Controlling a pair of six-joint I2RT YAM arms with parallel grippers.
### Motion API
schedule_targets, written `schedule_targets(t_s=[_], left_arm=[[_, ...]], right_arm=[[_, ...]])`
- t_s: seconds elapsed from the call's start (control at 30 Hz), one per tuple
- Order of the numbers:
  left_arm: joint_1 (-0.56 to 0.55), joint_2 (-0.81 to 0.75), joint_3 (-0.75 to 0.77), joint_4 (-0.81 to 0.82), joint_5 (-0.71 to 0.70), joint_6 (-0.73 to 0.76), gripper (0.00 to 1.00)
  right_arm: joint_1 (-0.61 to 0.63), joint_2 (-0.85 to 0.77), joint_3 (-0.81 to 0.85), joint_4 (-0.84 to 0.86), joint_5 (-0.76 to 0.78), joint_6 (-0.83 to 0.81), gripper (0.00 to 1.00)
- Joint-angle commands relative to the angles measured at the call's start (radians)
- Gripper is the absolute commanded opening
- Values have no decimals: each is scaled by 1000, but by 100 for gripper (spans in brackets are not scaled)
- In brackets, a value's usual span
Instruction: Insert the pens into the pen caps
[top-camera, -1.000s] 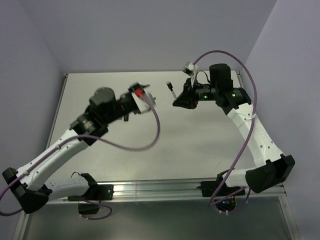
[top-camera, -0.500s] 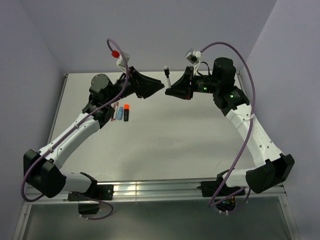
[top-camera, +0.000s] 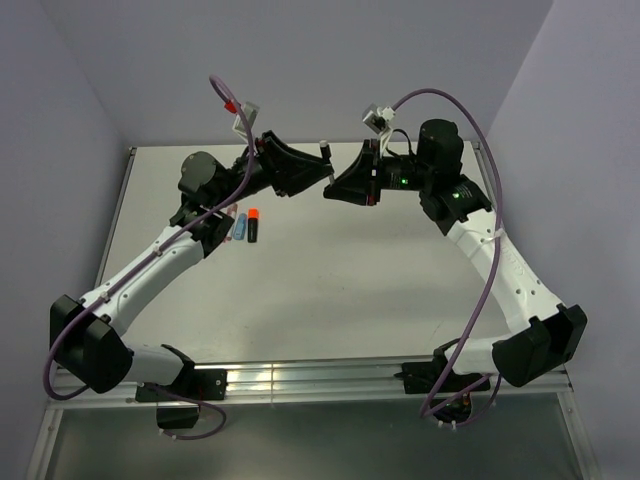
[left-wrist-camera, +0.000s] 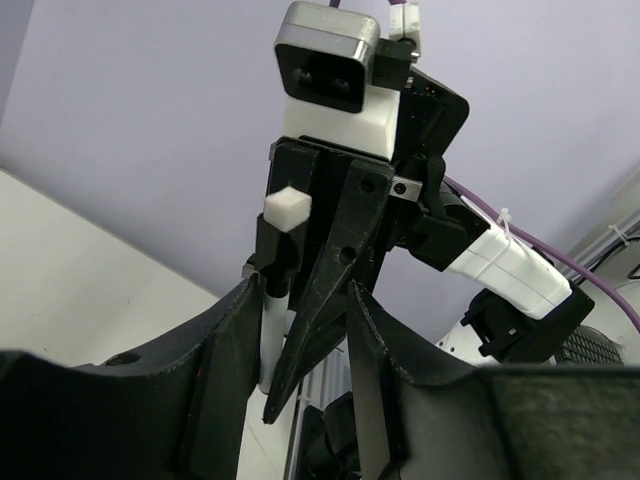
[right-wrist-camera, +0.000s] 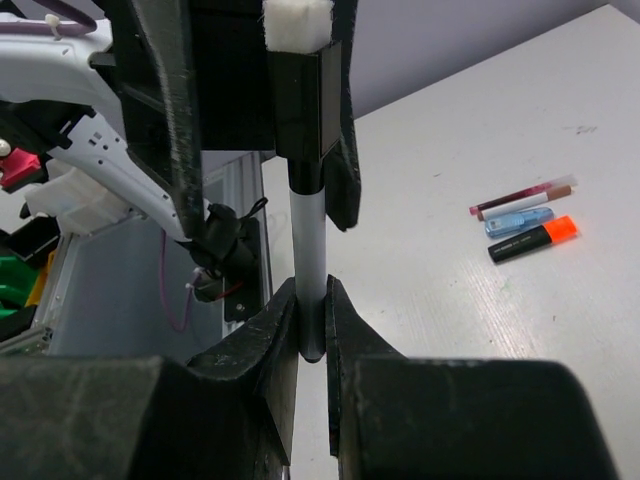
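two arms are up over the bench (top-camera: 350, 290), their tips meeting in the air above its far middle.

one pale pen (right-wrist-camera: 309, 250) is off the bench, standing upright between them. the right tool (right-wrist-camera: 312, 330) is closed tight on the lower part of its shaft, one finger pressed against each side. the pen's upper end carries what looks like one black cap (right-wrist-camera: 305, 100), squarish, with one small white block (right-wrist-camera: 297, 22) on top.

the left tool (left-wrist-camera: 300, 310) is partly open and grips nothing. in the left wrist view the pen's shaft runs just beside the inner face of one of its fingers, and one finger of the right tool reaches into the gap. in the right wrist view the two left fingers (right-wrist-camera: 165, 110) stand either side of the capped end, one well apart from it, the other right by it; whether that one touches i cannot tell.

four more lie on the bench, well apart from the tools, on its left side, side by side and close to parallel: one slim red pen (right-wrist-camera: 520, 198), one white pen with a brown end, one light-blue marker (right-wrist-camera: 518, 220) and one stubby black marker with an orange end (right-wrist-camera: 530, 240). that makes five writing things in all. no loose cap can be made out.
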Motion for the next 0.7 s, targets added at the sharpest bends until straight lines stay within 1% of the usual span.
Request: schedule_targets(t_s=[0.0, 0.07, 0.13, 0.17, 0.23, 0.27, 0.3, 0.33, 0.4, 0.43, 0.47, 0.5, 0.57, 0.6, 0.63, 0.67], left_arm=[[-7, 5, 23, 22, -8, 9, 44], [-9, 8, 25, 9, -20, 23, 42], [-9, 10, 23, 14, -15, 20, 36], [-9, 10, 23, 16, -20, 23, 28], [-9, 8, 21, 23, -16, 23, 19], [-7, 5, 23, 17, -16, 25, 7], [-7, 4, 25, 11, -17, 37, 1], [-7, 2, 25, 0, -20, 46, 0], [-1, -10, 23, -52, -20, 69, 0], [9, -13, 28, -91, -23, 83, 0], [22, -22, 40, -203, -25, 127, 0], [35, -27, 44, -262, -29, 153, 0], [101, -36, 52, -387, -37, 213, 0], [129, -33, 73, -531, -37, 280, 0], [193, -29, 92, -635, -39, 320, 0], [227, -3, 138, -720, -39, 413, 0]], right_arm=[[12, -16, -8, 52, -27, 11, 0], [11, -16, -11, 55, -33, 16, 0], [12, -21, -20, 61, -33, 21, 0], [12, -22, -24, 64, -34, 27, 0], [12, -21, -34, 69, -37, 30, 0], [14, -22, -39, 76, -39, 40, 0], [12, -21, -42, 84, -40, 45, 0], [12, -21, -47, 84, -39, 50, 0], [12, -18, -53, 79, -28, 48, 19], [12, -21, -57, 75, -19, 39, 33], [12, -27, -60, 47, -8, 25, 56], [11, -29, -62, 27, 6, 7, 64], [0, -47, -73, -19, 52, -65, 79], [-5, -55, -86, -61, 68, -87, 83], [-17, -61, -93, -83, 87, -131, 86], [-23, -71, -99, -106, 130, -153, 89]])
